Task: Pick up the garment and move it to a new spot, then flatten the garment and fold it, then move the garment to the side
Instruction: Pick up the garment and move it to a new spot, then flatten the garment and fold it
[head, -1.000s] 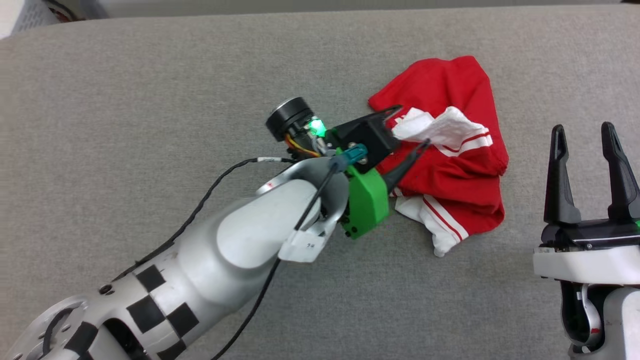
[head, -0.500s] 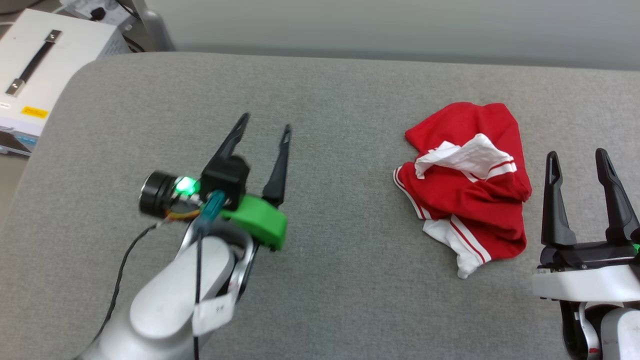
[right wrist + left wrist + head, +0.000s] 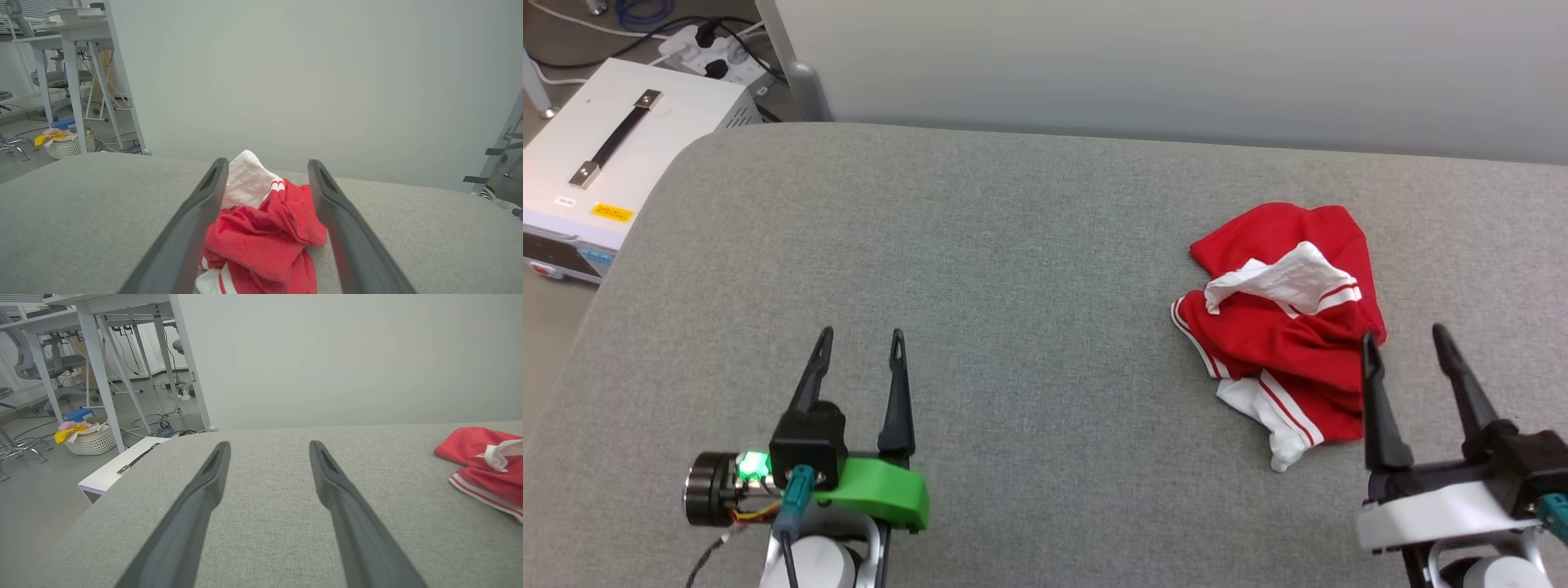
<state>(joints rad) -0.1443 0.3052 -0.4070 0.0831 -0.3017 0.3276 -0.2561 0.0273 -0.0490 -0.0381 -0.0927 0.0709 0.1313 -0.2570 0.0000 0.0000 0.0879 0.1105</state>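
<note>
Head view: grey padded surface (image 3: 1029, 245) fills most of the frame, with the garment (image 3: 1290, 343) lying crumpled on its right half, nearer the right gripper. It is a red bundle with a white sleeve bunched on top, and another white piece with red-white striped trim pokes out at the near edge. No print is visible. Right gripper (image 3: 1403, 332) is at the lower right with its fingers spread wide and nothing held. One fingertip overlaps the garment's near right edge here, but contact can't be judged. Right wrist view shows the garment bundled ahead between the two parted fingers, low on the surface. Left gripper (image 3: 862, 332) is at the lower left, well apart from the garment, fingers also spread and empty, over bare grey fabric. Left wrist view puts the garment far off at the right edge. White box (image 3: 645, 155) with a black handle sits on the floor beyond the surface's left corner. A pale basket (image 3: 88, 439) of coloured cloth sits under a desk in the background.
</note>
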